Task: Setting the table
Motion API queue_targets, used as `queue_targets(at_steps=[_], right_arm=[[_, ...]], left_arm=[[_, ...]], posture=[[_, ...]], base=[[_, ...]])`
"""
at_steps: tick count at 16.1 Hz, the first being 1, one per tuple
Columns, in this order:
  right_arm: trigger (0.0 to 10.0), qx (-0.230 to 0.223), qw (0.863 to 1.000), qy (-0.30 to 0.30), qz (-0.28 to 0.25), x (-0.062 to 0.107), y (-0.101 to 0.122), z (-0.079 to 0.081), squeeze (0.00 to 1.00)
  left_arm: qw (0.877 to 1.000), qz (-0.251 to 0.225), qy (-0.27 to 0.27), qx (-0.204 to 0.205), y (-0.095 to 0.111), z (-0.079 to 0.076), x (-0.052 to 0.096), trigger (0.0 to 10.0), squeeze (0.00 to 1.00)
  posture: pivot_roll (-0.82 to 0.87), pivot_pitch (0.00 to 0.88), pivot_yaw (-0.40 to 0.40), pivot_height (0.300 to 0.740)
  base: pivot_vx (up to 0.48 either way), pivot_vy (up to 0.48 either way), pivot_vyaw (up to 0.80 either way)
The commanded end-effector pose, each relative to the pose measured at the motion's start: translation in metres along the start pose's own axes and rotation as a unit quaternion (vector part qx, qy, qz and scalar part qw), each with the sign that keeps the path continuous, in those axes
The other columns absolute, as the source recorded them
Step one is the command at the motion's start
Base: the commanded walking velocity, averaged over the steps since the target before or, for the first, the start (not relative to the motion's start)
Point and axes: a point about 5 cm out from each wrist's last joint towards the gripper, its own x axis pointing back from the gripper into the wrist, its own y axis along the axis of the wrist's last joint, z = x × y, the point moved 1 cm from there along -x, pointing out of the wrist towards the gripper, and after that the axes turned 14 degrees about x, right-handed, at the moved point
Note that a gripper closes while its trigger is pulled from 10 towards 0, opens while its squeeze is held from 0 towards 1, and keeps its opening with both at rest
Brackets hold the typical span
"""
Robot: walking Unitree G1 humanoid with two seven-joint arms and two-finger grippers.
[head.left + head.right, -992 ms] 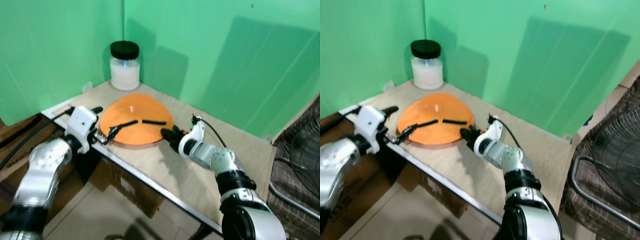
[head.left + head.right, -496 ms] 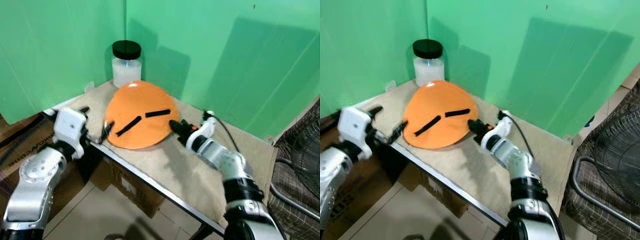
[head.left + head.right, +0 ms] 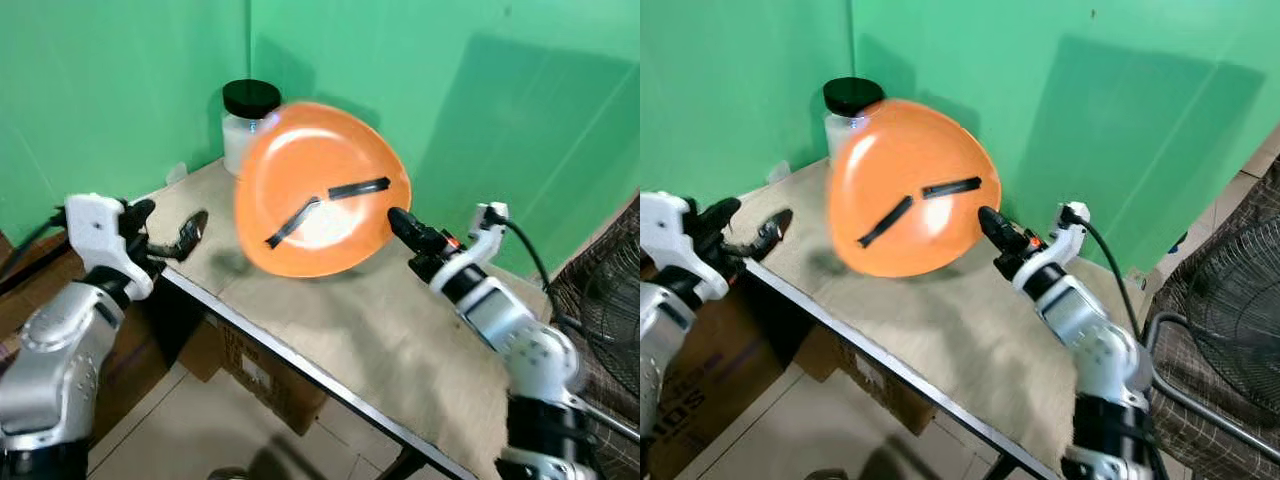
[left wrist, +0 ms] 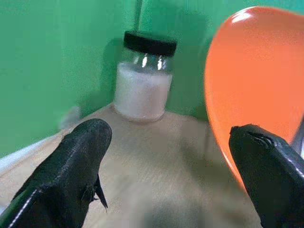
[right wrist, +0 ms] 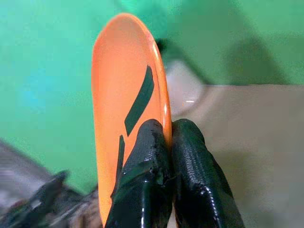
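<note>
Left hand (image 3: 165, 240) hangs off the tabletop (image 3: 330, 330) corner, fingers spread, empty; its wrist view catches the white-filled jar (image 4: 144, 76) behind. Mid-air above the tabletop, the orange plate (image 3: 320, 190) stands nearly on edge — looks light, stiff, slick, so rim-pinching suits. Right hand (image 5: 164, 142) is clamped on that rim; its wrist view confirms the rim sits between the fingers.
</note>
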Motion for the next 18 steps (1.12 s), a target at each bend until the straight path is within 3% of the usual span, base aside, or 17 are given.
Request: queue_targets(at_steps=[1, 2, 3, 4, 5, 6, 7, 14, 18], right_arm=[[0.0, 0.004, 0.998, 0.048, -0.028, 0.004, 0.014, 0.011, 0.00], [0.0, -0.006, 0.997, 0.068, -0.034, 0.007, 0.014, 0.016, 0.00], [0.0, -0.007, 0.996, 0.077, -0.035, 0.008, 0.014, 0.018, 0.00], [0.0, -0.010, 0.994, 0.102, -0.030, 0.012, 0.012, 0.025, 0.00], [0.0, -0.011, 0.994, 0.106, -0.028, 0.013, 0.011, 0.026, 0.00], [0.0, -0.012, 0.994, 0.107, -0.027, 0.015, 0.009, 0.027, 0.00], [0.0, -0.017, 0.994, 0.102, -0.031, 0.016, 0.009, 0.026, 0.00], [0.0, -0.048, 0.993, 0.084, -0.064, 0.028, 0.006, 0.020, 0.00], [0.0, -0.056, 0.992, 0.090, -0.069, 0.027, 0.006, 0.022, 0.00]], left_arm=[[0.998, 0.015, -0.036, 0.046, -0.004, -0.005, -0.004, 10.0, 1.00], [0.994, 0.046, -0.064, 0.078, -0.012, -0.007, -0.005, 10.0, 0.10], [0.991, 0.056, -0.078, 0.088, -0.015, -0.009, -0.006, 10.0, 0.00], [0.979, 0.078, -0.132, 0.131, -0.019, -0.017, -0.006, 10.0, 0.00], [0.976, 0.083, -0.148, 0.138, -0.019, -0.021, -0.006, 10.0, 0.00], [0.973, 0.090, -0.164, 0.133, -0.017, -0.025, -0.008, 9.4, 0.00], [0.973, 0.090, -0.172, 0.128, -0.015, -0.027, -0.010, 0.0, 0.00], [0.948, 0.104, -0.244, 0.173, -0.010, -0.042, -0.010, 0.0, 0.00], [0.940, 0.113, -0.263, 0.187, -0.009, -0.046, -0.010, 0.0, 0.00]], posture=[[0.15, 0.000, -0.142, 0.740], [0.15, 0.000, -0.142, 0.740], [0.15, 0.000, -0.141, 0.740], [0.14, 0.000, -0.133, 0.740], [0.14, 0.000, -0.133, 0.740], [0.14, 0.000, -0.125, 0.740], [0.13, 0.000, -0.120, 0.740], [0.12, 0.000, -0.043, 0.740], [0.12, 0.000, -0.046, 0.740]], base=[[0.000, 0.000, 0.00], [0.000, 0.000, 0.00], [0.000, 0.000, 0.00], [0.000, 0.000, 0.00], [0.000, 0.000, 0.00], [0.000, 0.000, 0.00], [0.000, 0.000, 0.00], [0.000, 0.000, 0.00], [0.000, 0.000, 0.00]])
